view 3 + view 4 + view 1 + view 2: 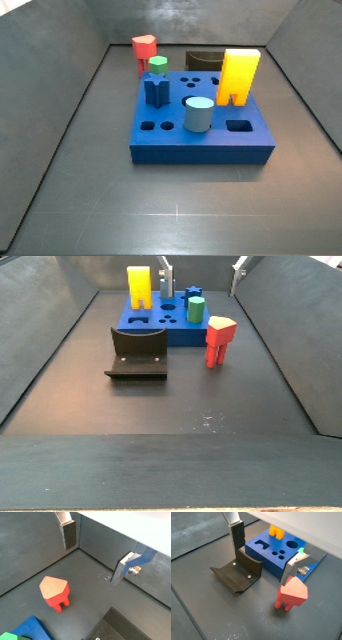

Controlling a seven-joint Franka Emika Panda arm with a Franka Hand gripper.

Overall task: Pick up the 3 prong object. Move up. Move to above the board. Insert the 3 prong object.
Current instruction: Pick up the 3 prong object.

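Note:
The 3 prong object [219, 341] is a small red block that stands upright on its prongs on the dark floor, just beside the board [158, 322]. It also shows in both wrist views [53, 592] [292, 594] and in a side view [143, 46]. The board [201, 135] is a thick blue block with holes [270, 554]. My gripper [203, 274] hangs open high above the floor, with nothing between its fingers [67, 536] [237, 537]. The red block lies below the gripper and outside its jaws [92, 564] [263, 565].
A tall yellow block [241, 75], a green peg, a dark blue peg [158, 82] and a pale blue cylinder [199, 113] stand in the board. The fixture [138, 353] sits on the floor next to the board [238, 574]. Grey bin walls [47, 326] enclose the floor.

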